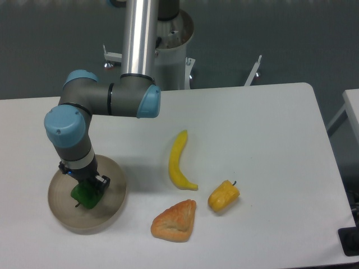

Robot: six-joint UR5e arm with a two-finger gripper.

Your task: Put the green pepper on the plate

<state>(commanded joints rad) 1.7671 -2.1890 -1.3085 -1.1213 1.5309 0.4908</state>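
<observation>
Camera: I see the gripper (85, 188) low over the plate (61, 210), near left.
Pepper (84, 194): on the plate.
Jaws: clamped on pepper.

glossy green pepper (85, 194) on a matte, perhaps ceramic, plate (61, 208).

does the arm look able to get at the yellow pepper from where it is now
Probably yes. The yellow pepper lies uncovered on the table, clear of the banana and pastry; but the claw is at the green pepper over the plate.
</observation>
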